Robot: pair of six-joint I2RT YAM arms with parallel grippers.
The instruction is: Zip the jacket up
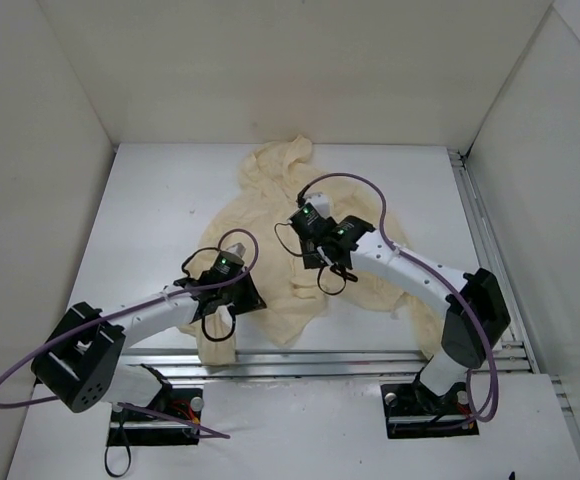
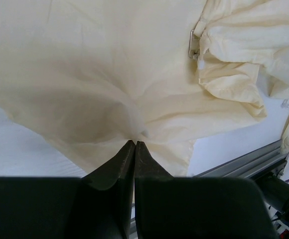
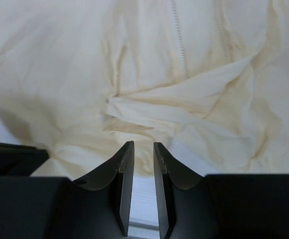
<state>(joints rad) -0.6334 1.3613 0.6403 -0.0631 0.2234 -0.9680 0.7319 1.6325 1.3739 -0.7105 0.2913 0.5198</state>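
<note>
The pale yellow-cream jacket [image 1: 270, 190] lies crumpled on the white table, hood toward the back. My left gripper [image 1: 228, 285] is over its near left part. In the left wrist view it [image 2: 135, 143] is shut on a pinch of jacket fabric [image 2: 109, 74], which draws into folds at the tips. A small metallic zipper pull [image 2: 193, 45] shows at the upper right there. My right gripper [image 1: 322, 250] is over the jacket's middle. In the right wrist view it [image 3: 143, 144] is narrowly open with nothing between the fingers, well above the fabric [image 3: 184, 89]. A line of zipper teeth runs up the cloth.
White walls enclose the table on three sides. An aluminium rail [image 1: 350, 360] runs along the near edge and shows in the left wrist view [image 2: 244, 164]; another rail [image 1: 475, 220] runs along the right side. Purple cables [image 1: 370, 190] loop over both arms.
</note>
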